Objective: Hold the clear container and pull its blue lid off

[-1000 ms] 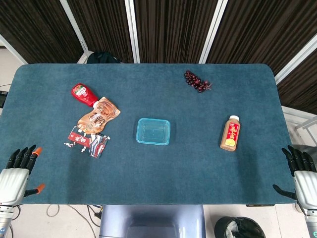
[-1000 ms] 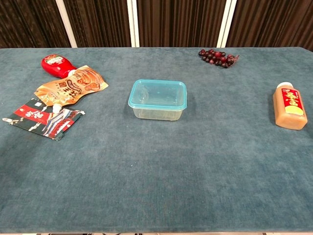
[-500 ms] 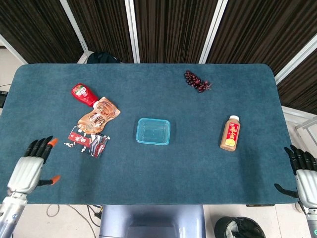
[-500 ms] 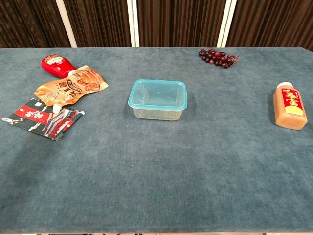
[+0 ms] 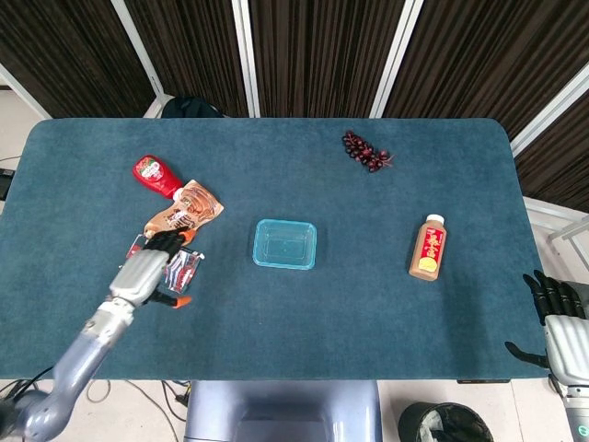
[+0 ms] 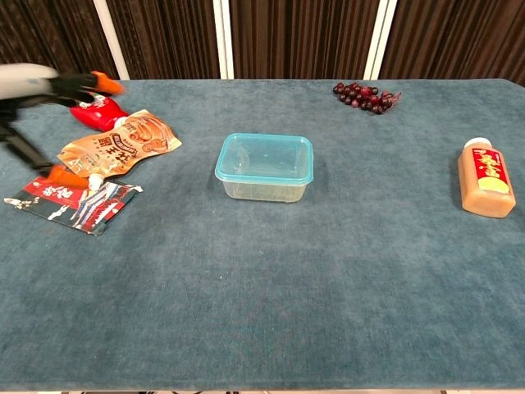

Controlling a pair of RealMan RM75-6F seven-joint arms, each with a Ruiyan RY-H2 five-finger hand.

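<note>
- Low at the table's near right edge: right hand, fingers apart and empty, parked just off the cloth, much as a second ago; missing from the chest view.
- Now well in over the near-left cloth: left hand, fingers spread, orange tips showing, holding nothing. A second ago down at the near left edge, half a second ago part-way in; now above the dark snack packet.
- Same hand at the left border of the chest view, blurred, thumb and fingers wide apart.
- Judged: reach phase only, left hand heading for the container, no contact yet.
- Mid-table: clear container upright, blue lid seated flat on top, well apart from both hands and unmoved.
- To the right, a tan drink bottle lying on its side.
- Left of the container, an orange pouch, then a red ketchup bottle further back.
- Far side: a bunch of dark grapes.
- Judged: holding and pulling both undone; right hand needed next at the lid.
</note>
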